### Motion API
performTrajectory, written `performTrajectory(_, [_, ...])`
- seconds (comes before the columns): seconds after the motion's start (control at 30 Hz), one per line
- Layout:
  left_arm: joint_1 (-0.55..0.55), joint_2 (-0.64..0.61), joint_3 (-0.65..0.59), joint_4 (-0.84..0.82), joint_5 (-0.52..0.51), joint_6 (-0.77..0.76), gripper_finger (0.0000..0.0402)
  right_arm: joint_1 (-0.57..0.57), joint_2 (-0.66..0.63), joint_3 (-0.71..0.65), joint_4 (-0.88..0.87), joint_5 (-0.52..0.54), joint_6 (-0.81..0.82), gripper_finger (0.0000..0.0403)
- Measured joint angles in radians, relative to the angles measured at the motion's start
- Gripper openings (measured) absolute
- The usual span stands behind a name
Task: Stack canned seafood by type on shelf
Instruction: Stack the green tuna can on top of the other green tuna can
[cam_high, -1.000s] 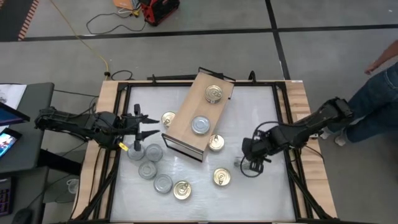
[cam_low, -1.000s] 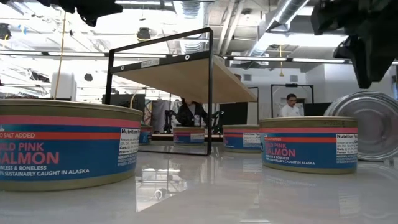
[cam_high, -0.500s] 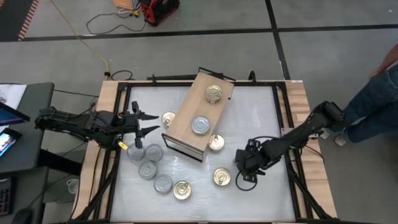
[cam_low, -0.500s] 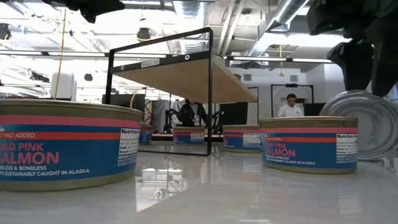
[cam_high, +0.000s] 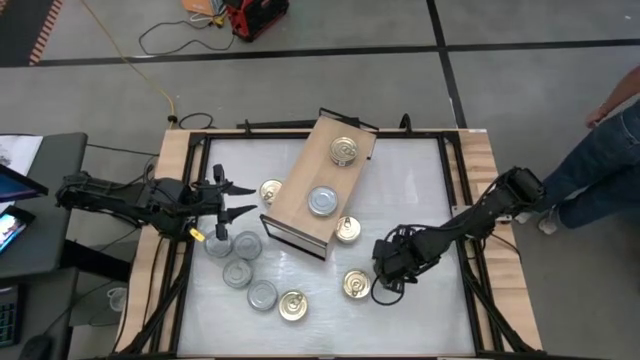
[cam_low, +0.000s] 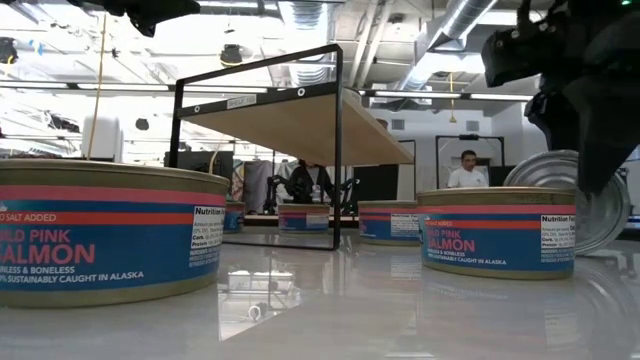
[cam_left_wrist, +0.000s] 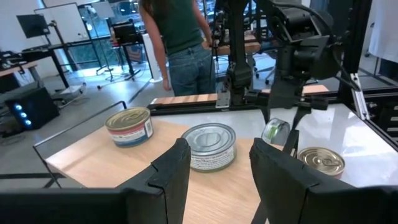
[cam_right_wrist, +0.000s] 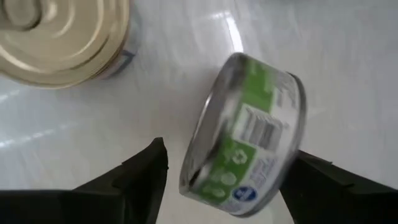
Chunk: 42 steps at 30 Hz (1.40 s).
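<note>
Because the right gripper has the green-labelled tin between its spread fingers while the tin stands tipped on its edge, I'd worry about that first: the jaws look open around it, not clamped, and if they close on the curved wall at this tilt the tin could squirt out and roll across the white tabletop. It sits just beside a gold-lidded tin near the table's front, so a skid might knock that one too. The shelf lies well apart, in the middle of the table, already carrying a gold-lidded tin and a silver-lidded tin on its flat top; a careless carry could nudge them. The left gripper waits with fingers parted by the table's left edge, above a cluster of silver tins. Both wrist cameras show the green label and how steeply the tin leans; from above the arm hides it altogether. The table-level camera alone shows the salmon labels on the nearest tins and the tipped tin's silver face behind the dark gripper. The left wrist view shows a person standing beyond the table.
</note>
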Motion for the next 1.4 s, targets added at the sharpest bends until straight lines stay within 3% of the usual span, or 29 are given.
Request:
performTrajectory(0.13, [0.0,0.0,0.0,0.0,0.001,0.0,0.016,-0.001,0.0,0.0,-0.037,0.001,-0.005,0.026])
performTrajectory(0.33, [0.0,0.0,0.0,0.0,0.001,0.0,0.016,0.0,0.0,0.0,-0.054,0.035,-0.04,0.0161])
performTrajectory(0.67, [0.0,0.0,0.0,-0.018,0.028,-0.002,0.016,0.0,-0.019,0.006,-0.11,0.118,-0.092,0.0161])
performTrajectory(0.87, [0.0,0.0,0.0,-0.029,0.027,-0.022,0.016,0.011,-0.06,0.129,-0.314,0.35,-0.116,0.0164])
performTrajectory(1.03, [0.0,0.0,0.0,-0.028,0.027,-0.101,0.016,0.022,-0.06,0.225,-0.332,0.629,-0.369,0.0166])
performTrajectory(1.2, [0.0,0.0,0.0,-0.029,0.069,-0.171,0.016,0.014,-0.058,0.233,-0.17,0.909,-0.719,0.0167])
performTrajectory(1.27, [0.0,0.0,0.0,-0.03,0.092,-0.191,0.016,-0.002,-0.058,0.233,-0.07,0.966,-0.861,0.0168])
performTrajectory(1.4, [0.0,0.0,0.0,-0.03,0.109,-0.224,0.016,-0.061,-0.058,0.233,0.164,0.959,-1.113,0.0171])
